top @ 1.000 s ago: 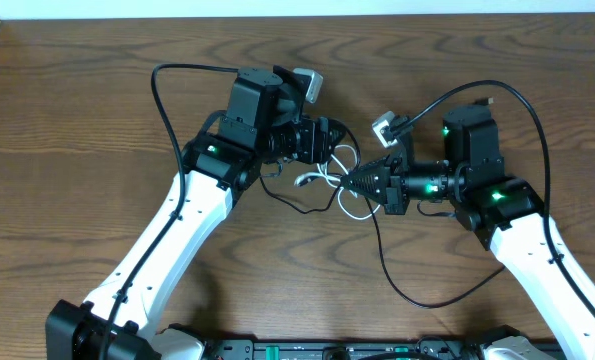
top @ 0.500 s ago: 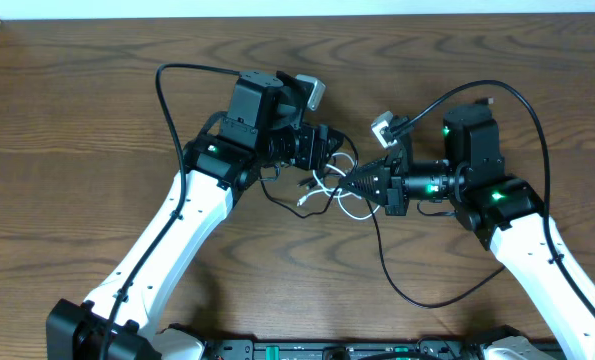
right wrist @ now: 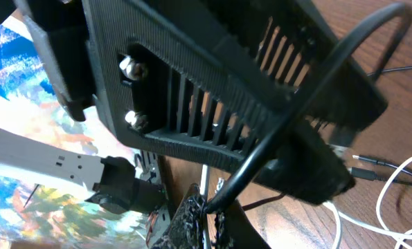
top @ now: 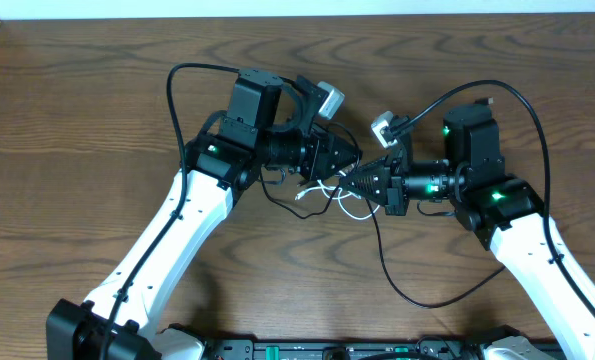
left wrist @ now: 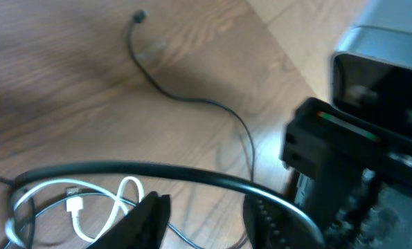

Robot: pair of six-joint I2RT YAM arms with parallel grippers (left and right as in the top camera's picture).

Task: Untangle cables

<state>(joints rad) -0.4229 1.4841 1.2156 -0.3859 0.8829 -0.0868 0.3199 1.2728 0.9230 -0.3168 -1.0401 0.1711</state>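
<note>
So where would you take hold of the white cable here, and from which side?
Probably just behind the plug of the white cable, coming straight down from above and closing across it. That end hangs free in the air, whereas the loops beside it crowd against the black cable that the right gripper grips.

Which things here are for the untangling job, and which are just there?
For the job:
white cable
thin black cable
left gripper
right gripper

Just there:
wooden table
thick black cable on the left arm
</note>
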